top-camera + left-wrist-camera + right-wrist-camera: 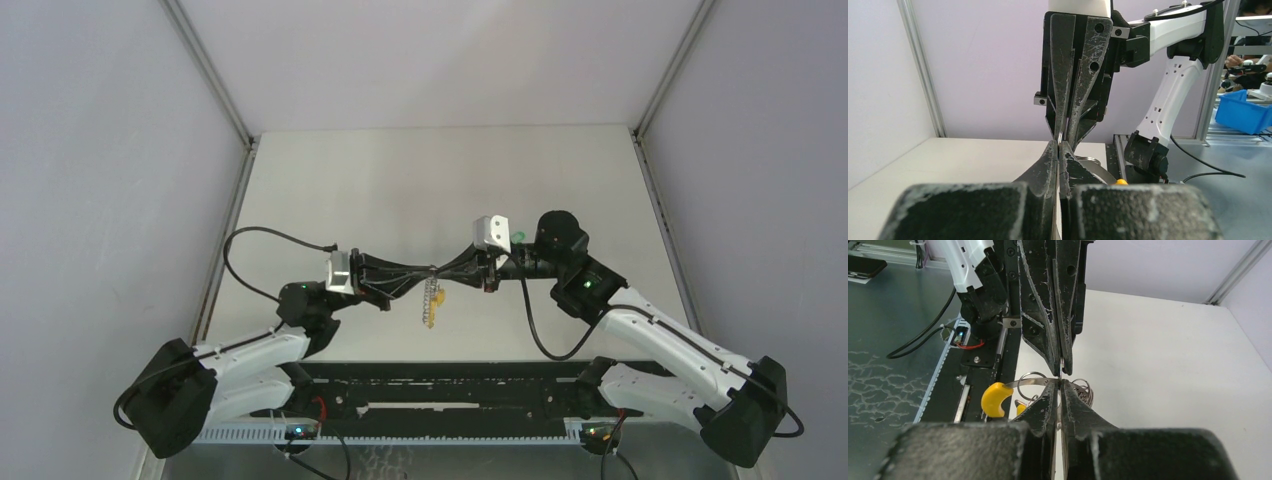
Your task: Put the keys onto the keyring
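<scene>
Over the near half of the counter (400,180), the left jaws and right jaws meet tip to tip in mid-air, both closed. The left seem to pinch the wire of the keyring (431,303), which hangs just below. The right grip thin metal at the same spot; ring or key blade, I cannot tell. The yellow key (994,400) dangles beside the ring. Likely threading: hold one side steady, feed in tiny moves, never loosen both together. A green key seems to lie on the counter behind the right gripper.
</scene>
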Available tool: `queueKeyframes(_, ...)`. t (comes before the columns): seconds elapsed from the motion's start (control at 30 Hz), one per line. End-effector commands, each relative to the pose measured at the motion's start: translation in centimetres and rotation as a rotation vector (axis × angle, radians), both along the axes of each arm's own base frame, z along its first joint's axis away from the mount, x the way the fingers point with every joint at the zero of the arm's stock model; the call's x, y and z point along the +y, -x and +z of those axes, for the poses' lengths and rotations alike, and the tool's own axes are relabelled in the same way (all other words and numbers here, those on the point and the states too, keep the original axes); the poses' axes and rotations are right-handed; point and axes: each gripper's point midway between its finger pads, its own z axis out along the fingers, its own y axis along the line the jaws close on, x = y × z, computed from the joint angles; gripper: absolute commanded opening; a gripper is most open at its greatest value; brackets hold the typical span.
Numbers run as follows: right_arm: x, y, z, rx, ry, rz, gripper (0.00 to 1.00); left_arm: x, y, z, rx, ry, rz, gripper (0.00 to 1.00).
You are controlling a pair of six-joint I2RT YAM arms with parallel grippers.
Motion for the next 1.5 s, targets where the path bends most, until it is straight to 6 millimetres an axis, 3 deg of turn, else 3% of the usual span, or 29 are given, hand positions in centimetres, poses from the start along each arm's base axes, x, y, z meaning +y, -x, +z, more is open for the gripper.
queueKeyframes(0.0, -0.2, 0.2, 0.9, -0.008, -0.011, 0.006, 0.0, 0.4, 0.7, 2.2, -0.063, 0.063, -0.005, 0.04)
queueKeyframes(0.23, -3.5, -0.5, 0.0, 0.018, 0.182, -0.113, 0.0, 0.9, -0.4, -1.0, -0.016, 0.0, 0.056, 0.32)
queueKeyframes(0.43, -5.8, -0.6, -1.3, 0.04, 0.418, -0.172, 0.0, 0.2, -1.2, -3.6, -0.018, -0.154, 0.078, 0.44)
queueKeyframes(0.77, -7.1, -1.4, -4.6, 0.043, 0.954, -0.243, 0.0, -0.2, -1.7, -5.3, -0.027, -0.272, 0.09, 0.48)
queueKeyframes(0.93, -6.7, -1.5, -5.8, 0.054, 1.12, -0.243, 0.0, 0.1, -2.2, -6.0, -0.024, -0.279, 0.127, 0.49)
queueKeyframes(1.27, -3.9, -1.3, -5.5, -0.02, 1.072, -0.174, 0.0, -0.1, -1.5, -5.1, -0.021, -0.187, 0.093, 0.47)
queueKeyframes(1.47, -3.4, -1.0, -5.0, -0.04, 0.999, -0.147, 0.0, -0.4, -1.3, -4.7, -0.001, -0.11, 0.057, 0.43)
